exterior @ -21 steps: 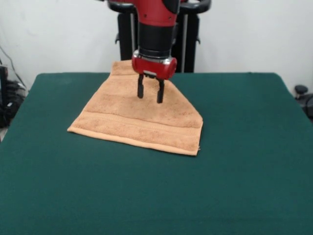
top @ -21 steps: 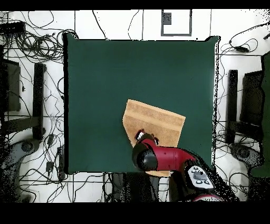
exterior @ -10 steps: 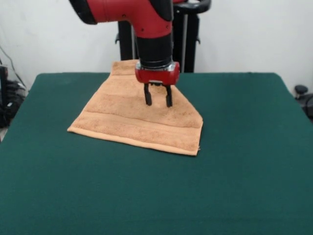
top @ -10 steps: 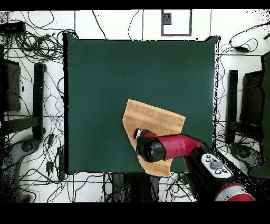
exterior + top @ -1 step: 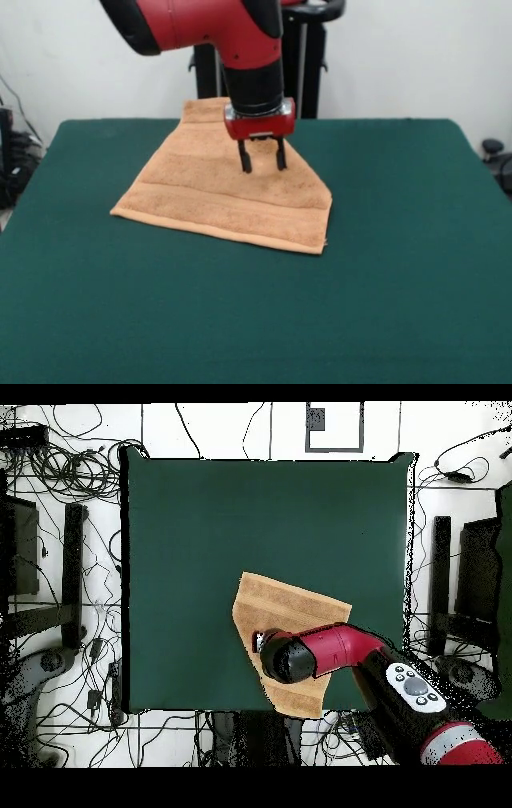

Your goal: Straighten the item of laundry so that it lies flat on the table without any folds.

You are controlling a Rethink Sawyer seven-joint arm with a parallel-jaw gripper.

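from the front, the red and black arm (image 5: 232, 32) comes down over the towel (image 5: 216, 200) and ends in the claw (image 5: 262, 166), whose two dark fingers (image 5: 246, 160) stand apart with a clear gap between them — open, gripping nothing. the tips sit low over the towel's upper right part, close to its slanting right edge; whether they touch the cloth i cannot tell. the towel lies on the green bench (image 5: 384, 304) toward the far side, left of centre. it is not a plain square here: the near edge runs long and straight with a woven band just behind it, the right side slants in toward the back, and the far end is narrow and reaches the bench's back edge. its near right corner points toward the middle of the bench. the rest of the green cloth is bare.

from overhead, the towel (image 5: 290, 609) lies near the bottom edge of the bench (image 5: 200, 524), a little right of centre, and its lower end runs to that edge. the banded end faces up into the bench, set at a slight tilt. the arm (image 5: 330, 652) reaches in from the lower right across the towel's lower half — its round dark end covers the claw, so only a small pale bit shows beside it.
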